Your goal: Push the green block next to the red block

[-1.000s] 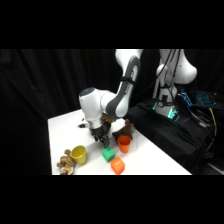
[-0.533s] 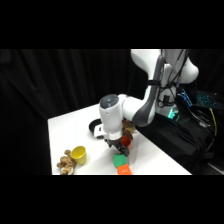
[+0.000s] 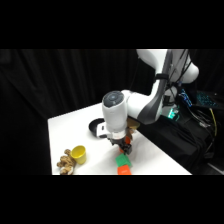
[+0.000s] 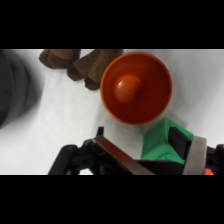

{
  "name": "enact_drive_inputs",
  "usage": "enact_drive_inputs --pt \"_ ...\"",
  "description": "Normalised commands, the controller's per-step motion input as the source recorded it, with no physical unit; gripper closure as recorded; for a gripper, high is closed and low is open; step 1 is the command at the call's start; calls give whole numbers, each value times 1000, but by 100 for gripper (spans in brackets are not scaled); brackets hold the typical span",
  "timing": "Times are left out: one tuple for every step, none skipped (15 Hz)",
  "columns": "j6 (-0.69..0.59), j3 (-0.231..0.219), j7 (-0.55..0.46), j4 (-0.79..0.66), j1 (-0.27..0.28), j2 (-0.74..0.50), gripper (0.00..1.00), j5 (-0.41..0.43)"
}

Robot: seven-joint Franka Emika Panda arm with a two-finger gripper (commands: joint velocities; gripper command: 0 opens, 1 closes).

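In the side view, the red block point(image 3: 123, 171) is sitting at the table's point(image 3: 75, 125) near edge, and the green block point(image 3: 122, 160) is touching it on its far side. The pincer point(image 3: 123, 145) is hanging right above the green block, coming down from the arm point(image 3: 150, 102).

In the wrist view, the green block point(image 4: 165, 145) is lying right at the pincer point(image 4: 165, 159), with one finger point(image 4: 194, 155) resting beside it and a sliver of red block point(image 4: 207, 172) showing past that finger at the picture's bottom edge. Whether the pincer is spread or pinching the block, I cannot tell.

Just beyond the green block in that view, an orange-red cup point(image 4: 136, 87) is standing open side up, with a brown toy point(image 4: 82, 62) lying past it and a dark round thing point(image 4: 17, 90) off to the side.

Back in the side view, a yellow cup point(image 3: 78, 154) is standing well apart from the pincer, with a small brown figure point(image 3: 65, 162) just beside it. A black dish point(image 3: 96, 127) is lying behind the pincer, farther back on the table.
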Motion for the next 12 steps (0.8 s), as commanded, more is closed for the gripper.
enact_drive_inputs --pt "-403 -12 31 65 -51 -291 0 -54" --pt "-438 10 13 90 -66 -288 0 -22" --pt "-455 21 5 109 -70 -281 0 -10" --pt "-470 37 -26 125 -83 -280 0 19" --pt "-483 38 -31 136 -83 -286 0 18" --pt "-472 47 -61 145 -94 -286 0 42" --pt "-527 53 -50 174 -96 -284 0 79" --pt "-504 56 -45 171 -91 -291 0 79" --pt "-486 47 8 171 -69 -284 0 41" --pt "-453 48 25 154 -56 -289 0 15" --pt "-383 63 -23 124 -69 -302 0 50" --pt "-421 67 -26 137 -69 -273 0 59"
